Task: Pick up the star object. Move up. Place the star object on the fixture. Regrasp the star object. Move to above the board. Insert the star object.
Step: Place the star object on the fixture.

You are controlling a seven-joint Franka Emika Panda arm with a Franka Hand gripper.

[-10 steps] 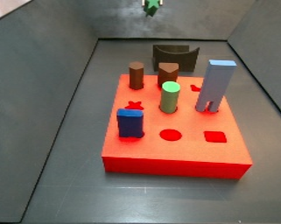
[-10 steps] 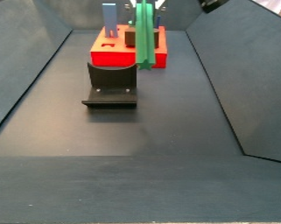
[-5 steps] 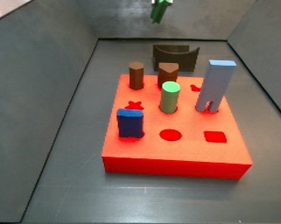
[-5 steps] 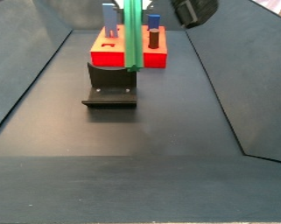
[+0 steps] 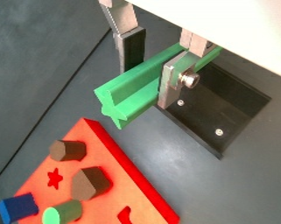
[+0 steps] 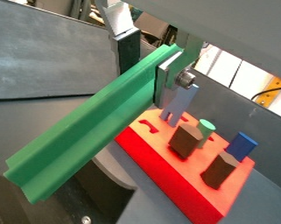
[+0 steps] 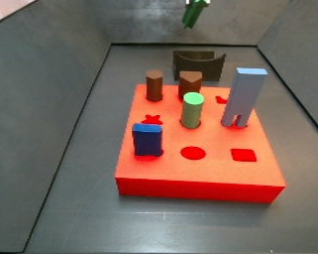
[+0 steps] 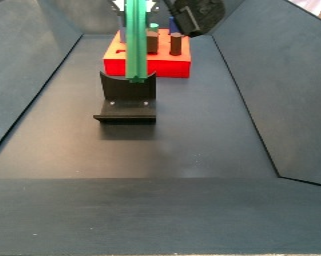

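No brand, label or readable writing in any view.

In a wrist view: gripper (image 5: 157, 63) clamped on the star object (image 5: 140, 87), silver plates pressing it from both sides, prism sticking out past the fingers (image 5: 173, 80) with its star-shaped end face toward the camera. Below it, the dark fixture (image 5: 230, 108) on the grey floor, and a corner of the board (image 5: 116, 188) with brown pegs, a blue peg and a light-green cylinder (image 5: 60, 213). Bare floor between the board edge and the fixture.

Another wrist view: same grip, gripper (image 6: 154, 59) shut on the star object (image 6: 95, 131), which runs long and diagonal across the frame. Behind it the board (image 6: 166, 171) carrying the grey-blue block (image 6: 179, 100), brown pegs and a blue peg. Dark curved bit of the fixture (image 6: 108, 188) under the prism.

In a side view: only the green tip of the star object (image 7: 194, 12) peeking in at the top edge, up in the air, well above the fixture (image 7: 197, 62) behind the board (image 7: 198, 164). Gripper itself out of frame here. Open floor left and front of the board, sloped grey walls all round.

Another side view: star object (image 8: 135, 38) held slanted over the fixture (image 8: 127, 96), lower end well above it. Dark gripper body (image 8: 194, 14) at the top, board (image 8: 152, 60) behind. Loads of empty floor in the foreground.
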